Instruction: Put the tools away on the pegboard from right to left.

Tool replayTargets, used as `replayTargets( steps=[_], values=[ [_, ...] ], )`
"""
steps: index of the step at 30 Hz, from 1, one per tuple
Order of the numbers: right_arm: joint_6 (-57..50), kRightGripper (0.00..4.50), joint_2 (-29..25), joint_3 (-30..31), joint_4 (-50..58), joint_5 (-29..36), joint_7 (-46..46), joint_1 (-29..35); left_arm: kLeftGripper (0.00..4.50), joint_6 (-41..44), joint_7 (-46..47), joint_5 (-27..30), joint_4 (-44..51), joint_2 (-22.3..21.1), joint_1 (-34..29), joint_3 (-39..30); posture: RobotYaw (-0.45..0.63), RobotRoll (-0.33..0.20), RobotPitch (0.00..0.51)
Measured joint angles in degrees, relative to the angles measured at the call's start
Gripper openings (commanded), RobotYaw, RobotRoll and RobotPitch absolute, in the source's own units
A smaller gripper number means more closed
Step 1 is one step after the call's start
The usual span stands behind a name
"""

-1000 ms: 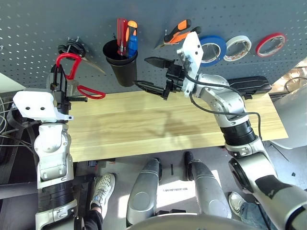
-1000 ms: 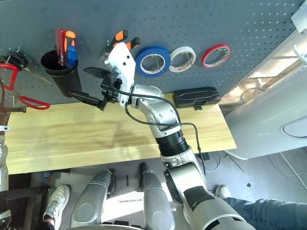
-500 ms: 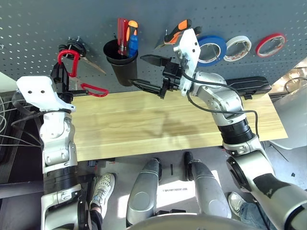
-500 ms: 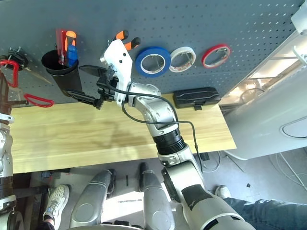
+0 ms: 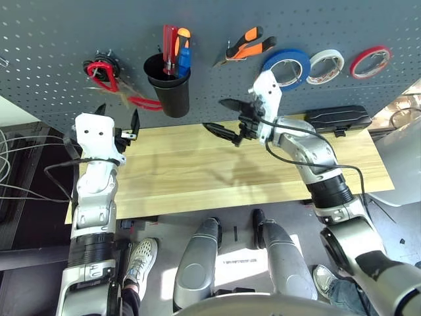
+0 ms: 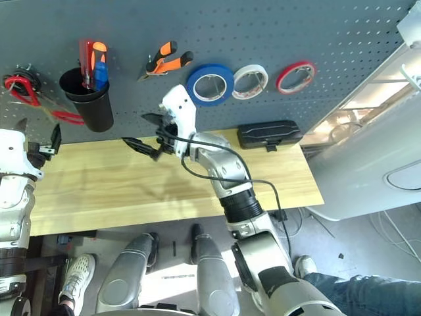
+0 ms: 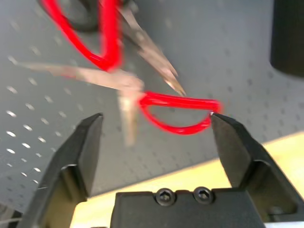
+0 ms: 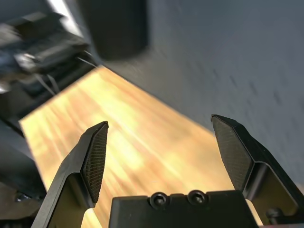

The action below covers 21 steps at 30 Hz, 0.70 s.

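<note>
The black cup (image 5: 168, 85) on the pegboard (image 5: 59, 39) holds three screwdrivers (image 5: 175, 52).

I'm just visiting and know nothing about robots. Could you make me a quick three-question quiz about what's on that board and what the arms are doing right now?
1. True or false: the red-handled scissors hang on the pegboard, free of the left gripper.
2. What stands in the black cup? A) screwdrivers B) pliers C) tape
3. Which tape roll hangs nearest the pliers: blue, white or red?

Key:
1. True; its fingers are open below them.
2. A.
3. The blue tape roll.
</note>
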<state>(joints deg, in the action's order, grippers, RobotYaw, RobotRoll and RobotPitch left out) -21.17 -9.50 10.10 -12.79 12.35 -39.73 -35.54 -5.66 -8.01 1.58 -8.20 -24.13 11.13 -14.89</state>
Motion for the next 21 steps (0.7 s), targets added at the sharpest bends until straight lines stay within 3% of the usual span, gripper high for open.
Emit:
replayTargets(
  steps=[8,21],
  values=[
    [4.52,4.50,-0.13,-4.76,-9.41,-3.21,10.30,1.72,4.49,2.09,-0.83,-1.41,-6.67,0.50,2.29,3.74,0.18,0.000,0.297],
    [10.43,4.50,-6.64,-14.89,-30.62,-5.57,23.90,-4.50,4.49,5.89,0.79,-2.94,-25.84,2.24,13.63,6.48,0.13,0.000,0.300]
  ],
)
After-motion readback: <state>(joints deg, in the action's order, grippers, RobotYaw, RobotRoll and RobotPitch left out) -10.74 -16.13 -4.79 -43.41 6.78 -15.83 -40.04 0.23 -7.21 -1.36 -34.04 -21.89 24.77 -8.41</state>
